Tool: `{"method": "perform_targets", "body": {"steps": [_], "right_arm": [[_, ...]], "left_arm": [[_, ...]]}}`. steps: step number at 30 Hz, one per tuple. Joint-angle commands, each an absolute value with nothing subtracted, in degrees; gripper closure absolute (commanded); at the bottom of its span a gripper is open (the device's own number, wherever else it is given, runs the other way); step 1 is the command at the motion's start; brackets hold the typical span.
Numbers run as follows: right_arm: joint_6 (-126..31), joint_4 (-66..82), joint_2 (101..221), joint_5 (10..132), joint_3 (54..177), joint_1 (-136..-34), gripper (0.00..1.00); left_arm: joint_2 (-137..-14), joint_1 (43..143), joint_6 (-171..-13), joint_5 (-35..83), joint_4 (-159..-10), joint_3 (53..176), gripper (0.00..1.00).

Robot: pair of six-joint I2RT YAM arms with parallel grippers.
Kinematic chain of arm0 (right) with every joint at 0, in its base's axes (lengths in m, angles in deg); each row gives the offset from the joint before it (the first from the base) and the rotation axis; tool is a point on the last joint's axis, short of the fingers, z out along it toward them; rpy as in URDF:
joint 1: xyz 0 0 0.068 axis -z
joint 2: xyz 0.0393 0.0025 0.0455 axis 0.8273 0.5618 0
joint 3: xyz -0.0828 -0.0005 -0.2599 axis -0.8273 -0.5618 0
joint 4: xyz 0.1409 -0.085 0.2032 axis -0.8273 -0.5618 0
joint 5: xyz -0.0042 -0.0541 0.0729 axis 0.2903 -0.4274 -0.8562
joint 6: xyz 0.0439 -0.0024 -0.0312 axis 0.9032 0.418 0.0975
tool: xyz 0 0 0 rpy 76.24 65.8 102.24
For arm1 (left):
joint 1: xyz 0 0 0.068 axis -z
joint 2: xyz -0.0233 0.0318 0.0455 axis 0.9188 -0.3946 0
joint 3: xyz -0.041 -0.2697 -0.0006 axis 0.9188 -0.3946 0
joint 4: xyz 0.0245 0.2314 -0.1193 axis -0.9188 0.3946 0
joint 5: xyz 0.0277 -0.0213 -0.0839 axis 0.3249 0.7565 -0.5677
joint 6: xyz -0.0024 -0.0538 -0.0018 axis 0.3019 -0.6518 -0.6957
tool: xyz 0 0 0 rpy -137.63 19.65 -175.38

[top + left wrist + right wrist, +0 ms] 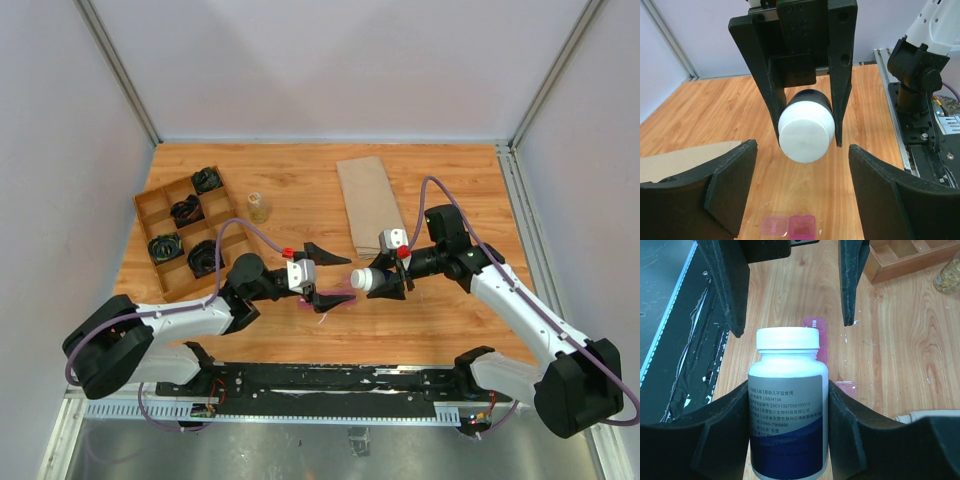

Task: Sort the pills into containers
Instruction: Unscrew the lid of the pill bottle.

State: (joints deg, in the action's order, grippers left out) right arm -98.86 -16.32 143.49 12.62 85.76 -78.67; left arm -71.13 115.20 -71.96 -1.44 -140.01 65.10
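Top view: right gripper grips a white pill bottle sideways, cap facing the left gripper, its fingers spread; pink containers lie under these; left wrist: fingers wide, clear of the cap, containers on the table between them; right wrist: pads pinch the bottle; containers beyond its cap.

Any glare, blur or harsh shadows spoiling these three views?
Top external: even light, soft shadows, sharp. Left wrist: white cap nearly washed out; pink containers barely in frame at the bottom edge. Right wrist: bottle label readable, softer lower down.
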Motion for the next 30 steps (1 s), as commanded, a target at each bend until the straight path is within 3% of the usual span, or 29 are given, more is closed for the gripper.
{"method": "perform_targets", "body": {"steps": [1, 15, 23, 30], "right_arm": [[-99.7, -16.9, 142.5, 10.6, 87.1, -78.1, 0.99], [-99.7, -16.9, 142.6, 10.5, 87.0, -78.1, 0.99], [-99.7, -16.9, 142.8, 10.4, 87.0, -78.1, 0.99], [-99.7, -16.9, 142.9, 10.5, 87.0, -78.2, 0.99]], "left_arm": [[-71.7, 114.8, -71.7, -2.6, -140.2, 66.8, 0.25], [-74.8, 114.8, -76.8, -4.2, -143.3, 68.2, 0.37], [-74.8, 114.8, -79.2, -2.7, -145.4, 67.8, 0.39], [-75.6, 114.8, -81.1, -2.0, -146.2, 68.0, 0.49]]}}
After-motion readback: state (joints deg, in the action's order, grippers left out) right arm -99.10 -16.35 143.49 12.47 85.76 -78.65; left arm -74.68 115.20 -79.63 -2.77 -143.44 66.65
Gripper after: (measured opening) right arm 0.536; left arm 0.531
